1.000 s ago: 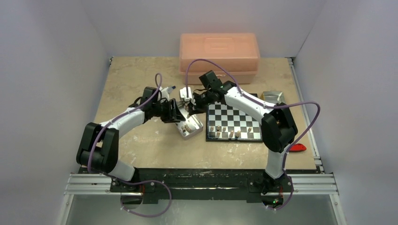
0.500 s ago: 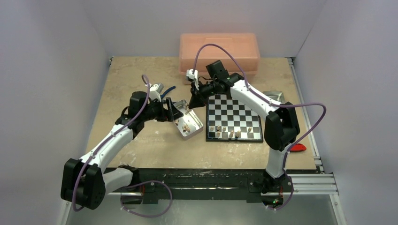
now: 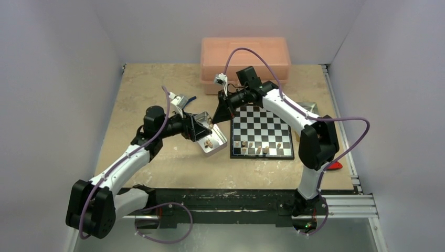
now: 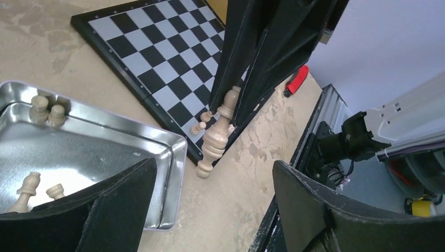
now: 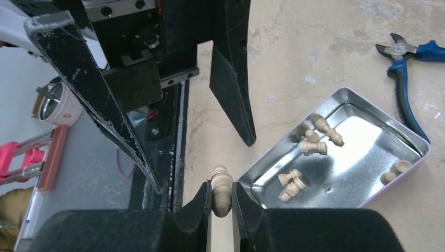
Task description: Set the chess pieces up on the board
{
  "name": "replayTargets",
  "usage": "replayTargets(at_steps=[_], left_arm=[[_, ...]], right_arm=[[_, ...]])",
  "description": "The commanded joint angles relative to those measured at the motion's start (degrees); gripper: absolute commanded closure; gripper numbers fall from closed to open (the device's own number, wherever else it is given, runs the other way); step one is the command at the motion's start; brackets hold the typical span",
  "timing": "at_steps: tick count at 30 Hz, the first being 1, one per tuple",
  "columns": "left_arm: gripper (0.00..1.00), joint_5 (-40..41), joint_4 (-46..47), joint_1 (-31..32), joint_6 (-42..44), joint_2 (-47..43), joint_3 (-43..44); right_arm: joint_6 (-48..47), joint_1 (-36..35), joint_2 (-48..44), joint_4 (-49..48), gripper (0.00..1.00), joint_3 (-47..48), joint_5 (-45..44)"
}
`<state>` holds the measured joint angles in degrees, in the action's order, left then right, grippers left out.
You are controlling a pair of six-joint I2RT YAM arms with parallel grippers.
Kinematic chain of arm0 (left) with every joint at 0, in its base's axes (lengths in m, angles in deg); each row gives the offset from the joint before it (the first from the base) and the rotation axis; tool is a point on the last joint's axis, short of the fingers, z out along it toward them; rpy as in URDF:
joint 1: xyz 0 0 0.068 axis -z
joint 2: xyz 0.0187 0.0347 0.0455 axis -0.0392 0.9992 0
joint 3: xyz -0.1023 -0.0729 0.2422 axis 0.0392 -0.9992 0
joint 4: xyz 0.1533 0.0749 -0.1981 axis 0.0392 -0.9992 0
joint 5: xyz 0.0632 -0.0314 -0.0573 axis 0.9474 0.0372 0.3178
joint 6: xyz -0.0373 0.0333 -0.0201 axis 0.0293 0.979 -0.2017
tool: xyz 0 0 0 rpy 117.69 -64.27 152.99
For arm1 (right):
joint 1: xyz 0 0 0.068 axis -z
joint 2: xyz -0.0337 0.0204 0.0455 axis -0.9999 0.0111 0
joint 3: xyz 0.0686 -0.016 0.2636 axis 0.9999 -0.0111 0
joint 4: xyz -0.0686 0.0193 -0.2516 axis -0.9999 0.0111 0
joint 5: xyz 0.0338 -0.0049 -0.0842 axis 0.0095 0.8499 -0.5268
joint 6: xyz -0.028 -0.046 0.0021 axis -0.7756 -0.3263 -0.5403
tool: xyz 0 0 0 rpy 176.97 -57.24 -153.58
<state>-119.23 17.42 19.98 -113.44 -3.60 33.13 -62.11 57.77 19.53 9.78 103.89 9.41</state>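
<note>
**Centre of the top view.** The right gripper is pinched on the base end of a tall chessman. This is a lathe-turned piece of pale tan wood with a ringed collar, a swelling stem and a flared base. It hangs tilted, head lowest, between the tin and the left edge of the board.

The left gripper stands spread wide and grips nothing. Its matte black, wedge-shaped fingers frame the bottom corners of the left wrist view.

**Board and tin.** The board is flat and square, with black and silvery-white checks inside a thin black border. A few small chess pieces stand on its lower rows. The tin is shallow, round-cornered, mirror-bright metal. Loose pieces of the same tan wood lie in it, several on their sides.

**Surroundings.**
- The tabletop is beige with marbled blotches.
- A translucent salmon-pink box with a lid sits at upper centre.
- Blue-handled pliers lie at the upper right of the right wrist view.
- A small red object lies at lower right of the top view.

**Obstructions.**
- In the left wrist view, the right gripper's black fingers cross the board and hide some squares.
- In the top view, both grippers overlap the tin's upper end.
</note>
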Motion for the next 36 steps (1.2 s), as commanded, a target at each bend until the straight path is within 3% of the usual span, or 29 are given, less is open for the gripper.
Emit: replayTargets(at_steps=[1, 14, 17, 21, 25, 36], left_arm=[[0.21, -3.9, 6.2, 0.9, 1.9, 0.0, 0.3], [0.54, -7.6, 5.9, 2.6, 1.2, 4.0, 2.5], [0.68, -7.9, 5.2, 2.6, 1.5, 4.3, 2.9], [0.95, -8.1, 4.8, 2.7, 2.1, 4.2, 3.0], [1.0, -6.5, 3.4, 2.7, 3.0, 3.4, 2.7], [1.0, 5.3, -9.5, 2.3, 3.8, 7.6, 6.8]], right_arm=[[3.0, 0.0, -3.6, -1.7, 1.0, -0.4, 4.6], [4.8, 0.0, -3.4, -3.3, 1.0, -0.9, 7.4], [4.8, 0.0, -3.2, -3.3, 1.0, -0.9, 7.3], [4.6, 0.0, -3.4, -3.3, 1.0, -1.0, 7.2], [3.9, 0.4, -3.9, -2.9, 1.0, -0.7, 7.1], [-4.7, 4.6, -10.6, 0.7, 1.0, -4.2, 0.6]])
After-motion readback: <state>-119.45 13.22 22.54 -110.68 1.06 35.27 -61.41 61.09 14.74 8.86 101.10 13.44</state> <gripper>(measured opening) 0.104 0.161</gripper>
